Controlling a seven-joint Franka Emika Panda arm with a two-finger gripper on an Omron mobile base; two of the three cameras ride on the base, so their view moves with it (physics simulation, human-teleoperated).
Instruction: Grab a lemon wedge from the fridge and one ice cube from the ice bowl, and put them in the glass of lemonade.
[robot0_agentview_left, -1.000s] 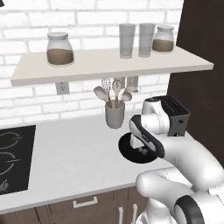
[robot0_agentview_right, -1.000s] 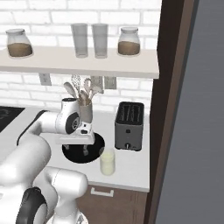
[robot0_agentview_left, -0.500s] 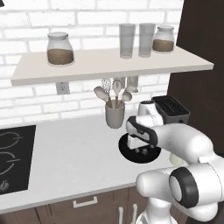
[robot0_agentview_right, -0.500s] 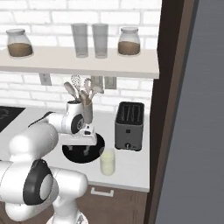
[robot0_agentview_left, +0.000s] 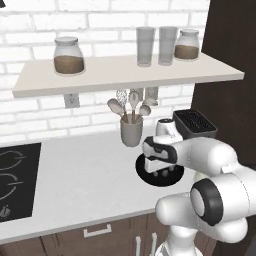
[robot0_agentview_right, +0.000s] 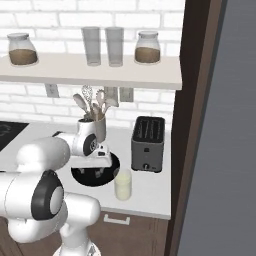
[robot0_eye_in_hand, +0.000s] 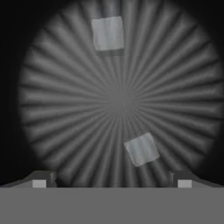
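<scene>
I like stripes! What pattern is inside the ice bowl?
Grey stripes fanning from the centre of the ice bowl, clearest in the hand view.

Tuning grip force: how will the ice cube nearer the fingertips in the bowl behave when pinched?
The near ice cube is probably stiff and light. Its smooth faces look slippery. It lies skewed between the open pincer tips, so it may twist or skid across the ribbed bowl.

Evenly lit, soft-edged renders in base views; dim, vignetted hand view, dark corners, slightly blurred throughout.
</scene>
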